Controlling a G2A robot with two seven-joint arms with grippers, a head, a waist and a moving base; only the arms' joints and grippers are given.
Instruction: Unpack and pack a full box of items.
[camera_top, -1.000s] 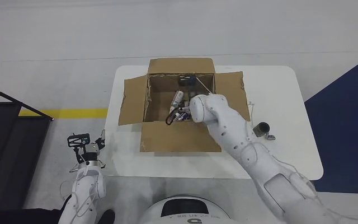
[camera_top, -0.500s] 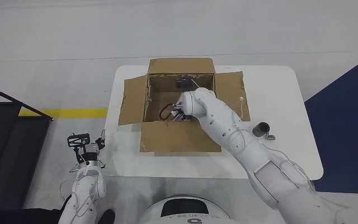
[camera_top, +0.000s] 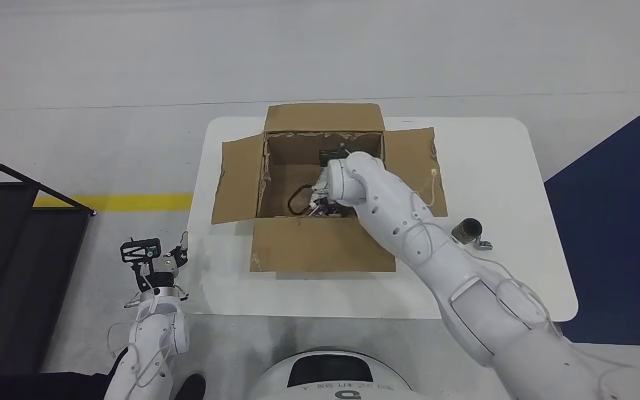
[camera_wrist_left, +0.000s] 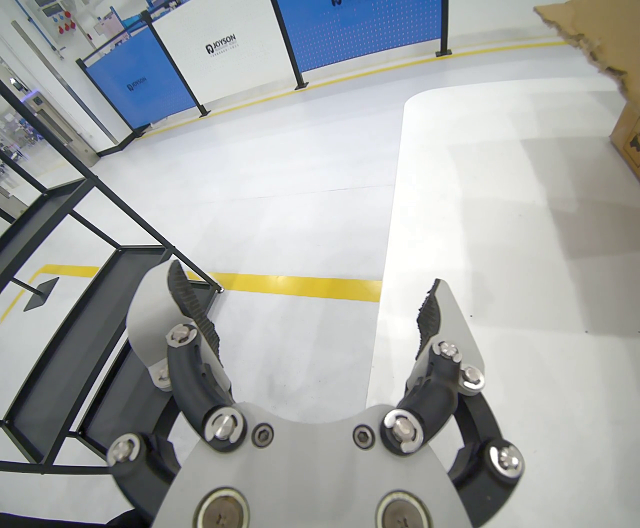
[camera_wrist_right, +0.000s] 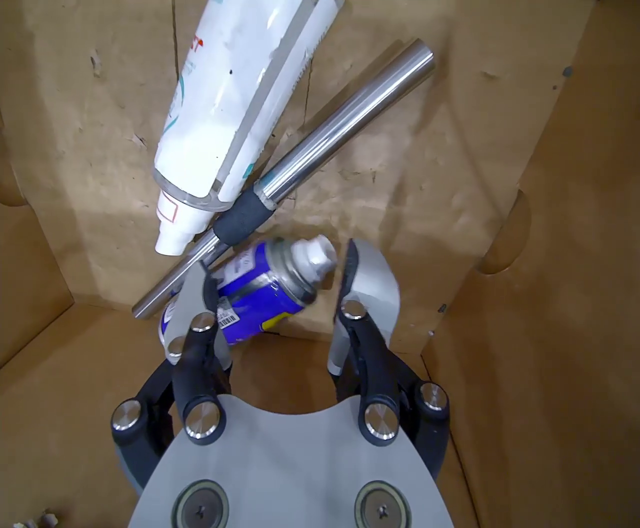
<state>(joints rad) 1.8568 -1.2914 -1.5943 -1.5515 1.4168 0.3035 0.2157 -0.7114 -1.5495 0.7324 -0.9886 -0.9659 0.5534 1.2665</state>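
Right gripper (camera_wrist_right: 276, 289) inside cardboard box (camera_top: 300, 255), fingers spread astride blue spray can (camera_wrist_right: 250, 296), its base hidden behind one finger, white tube (camera_wrist_right: 235, 100) cut off, left gripper (camera_wrist_left: 305, 305) spread, empty.

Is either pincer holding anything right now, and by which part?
Nothing is held. The right pincer is open around the nozzle end of the blue spray can; the left pincer is open and empty.

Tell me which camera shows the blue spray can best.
Right wrist view: the blue spray can lies on the box floor inside the open right claw, beside the steel tube. In the top view the right arm covers most of it; the left wrist view faces the floor.
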